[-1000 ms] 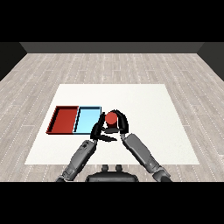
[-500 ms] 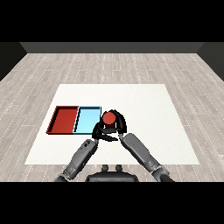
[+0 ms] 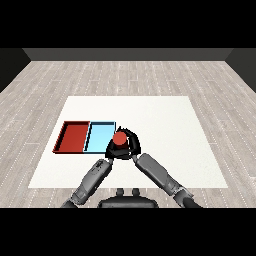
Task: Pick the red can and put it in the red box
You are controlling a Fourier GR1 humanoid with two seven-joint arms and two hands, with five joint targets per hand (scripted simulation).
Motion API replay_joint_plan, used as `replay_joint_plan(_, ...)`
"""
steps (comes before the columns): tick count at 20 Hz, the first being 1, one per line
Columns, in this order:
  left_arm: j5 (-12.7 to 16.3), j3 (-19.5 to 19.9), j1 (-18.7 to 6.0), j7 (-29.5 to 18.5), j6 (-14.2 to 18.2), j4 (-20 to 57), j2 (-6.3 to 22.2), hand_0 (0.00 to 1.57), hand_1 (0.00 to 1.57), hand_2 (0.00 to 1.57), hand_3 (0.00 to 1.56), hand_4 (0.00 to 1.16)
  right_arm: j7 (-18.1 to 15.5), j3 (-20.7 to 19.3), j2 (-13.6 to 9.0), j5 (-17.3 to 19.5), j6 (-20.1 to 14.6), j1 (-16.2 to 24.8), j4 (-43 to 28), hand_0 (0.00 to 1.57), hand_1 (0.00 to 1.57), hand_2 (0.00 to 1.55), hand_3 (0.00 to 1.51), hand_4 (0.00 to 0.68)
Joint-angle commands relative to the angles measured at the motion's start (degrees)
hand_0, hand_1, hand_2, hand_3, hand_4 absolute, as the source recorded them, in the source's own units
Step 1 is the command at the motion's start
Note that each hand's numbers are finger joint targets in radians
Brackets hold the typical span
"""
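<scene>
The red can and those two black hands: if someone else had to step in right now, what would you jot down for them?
Right hand: curled round the red can, holding it near the right edge of the light blue tray.
Left hand: close beside the can at its lower left; I cannot tell how its fingers are set.
Red tray: on the white table, left of the blue one, nothing in it.
Done: can grasped.
Left: carry it left, past the blue tray, and set it in the red tray, then let go.
</scene>
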Motion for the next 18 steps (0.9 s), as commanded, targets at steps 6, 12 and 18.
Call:
replay_joint_plan(6, 0.18, -2.52, -0.32, 5.38, 13.77, 0.25, -0.51, 1.57, 1.57, 1.5, 1.38, 0.91, 3.18, -0.07, 0.16, 0.92, 1.11, -0.1, -2.65, 1.53, 1.53, 1.46, 1.38, 0.626)
replay_joint_plan(12, 0.59, -3.19, -3.54, 5.11, 20.16, -0.2, -0.49, 1.57, 1.57, 1.51, 1.41, 1.0, 0.24, 1.26, 0.15, -2.79, -1.27, -3.97, 0.95, 1.46, 1.46, 1.45, 1.38, 0.607)
replay_joint_plan(18, 0.43, 0.05, -3.88, 1.6, 17.19, 2.17, -0.4, 1.57, 1.57, 1.53, 1.43, 0.97, -1.66, 3.17, 0.13, -5.77, -2.45, -0.49, -1.96, 1.45, 1.45, 1.44, 1.38, 0.597)
